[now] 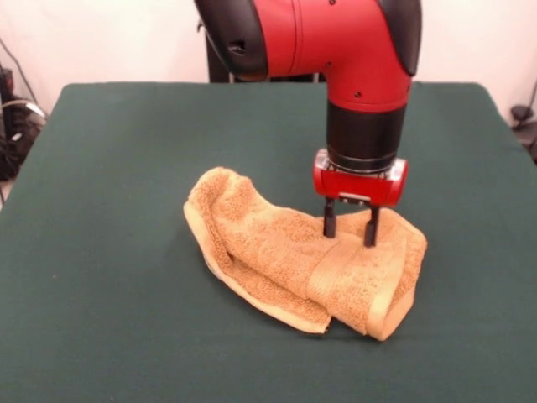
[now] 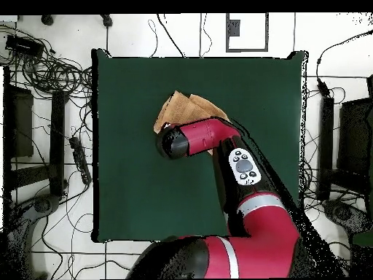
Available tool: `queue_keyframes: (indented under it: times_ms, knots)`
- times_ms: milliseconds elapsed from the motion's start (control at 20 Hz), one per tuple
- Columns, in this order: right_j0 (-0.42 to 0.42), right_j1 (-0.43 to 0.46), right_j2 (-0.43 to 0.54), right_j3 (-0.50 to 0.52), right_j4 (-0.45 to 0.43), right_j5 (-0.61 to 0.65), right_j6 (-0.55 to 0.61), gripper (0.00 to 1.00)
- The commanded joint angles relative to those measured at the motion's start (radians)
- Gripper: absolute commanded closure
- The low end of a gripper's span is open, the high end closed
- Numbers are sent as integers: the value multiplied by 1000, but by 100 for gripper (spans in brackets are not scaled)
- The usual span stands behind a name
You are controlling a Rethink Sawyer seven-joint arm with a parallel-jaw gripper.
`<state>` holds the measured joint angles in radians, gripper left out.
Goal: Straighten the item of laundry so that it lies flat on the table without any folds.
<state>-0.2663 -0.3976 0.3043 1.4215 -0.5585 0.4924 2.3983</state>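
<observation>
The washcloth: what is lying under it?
Only the green table shows around the folded washcloth. Its own lower layers are covered. The claw stands on top, open.

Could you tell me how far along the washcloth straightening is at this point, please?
Nothing looks done yet: the washcloth lies bunched and folded over itself on the table. In hand: the open gripper stands on its upper fold, fingers apart. Left: spreading it fully flat.

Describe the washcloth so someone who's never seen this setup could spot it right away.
Start at the dark green table, then follow the red arm down to its gripper. Under those open black fingers lies the washcloth, a rumpled, folded orange-tan terry cloth with a flat woven band, the only thing lying on the green surface.
</observation>
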Motion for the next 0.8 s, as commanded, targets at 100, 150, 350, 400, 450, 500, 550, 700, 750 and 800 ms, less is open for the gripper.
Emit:
queue_keyframes:
  times_ms: [100,150,350,400,450,500,550,700,750,800]
  knots:
    - [46,104,3,-40,-80,-142,-20,100]
    - [51,102,-4,-42,-84,-148,-11,100]
    - [53,103,-8,-45,-87,-155,-10,100]
    - [54,102,-10,-45,-85,-156,-9,100]
    - [57,101,-15,-46,-84,-155,-5,100]
    - [59,101,-17,-46,-83,-155,-4,100]
    - [62,100,-19,-47,-83,-152,-5,100]
    - [55,102,-14,-45,-69,-148,-7,100]
    - [57,99,-17,-41,-65,-148,-1,100]
    - [61,87,-22,-34,-59,-144,9,100]
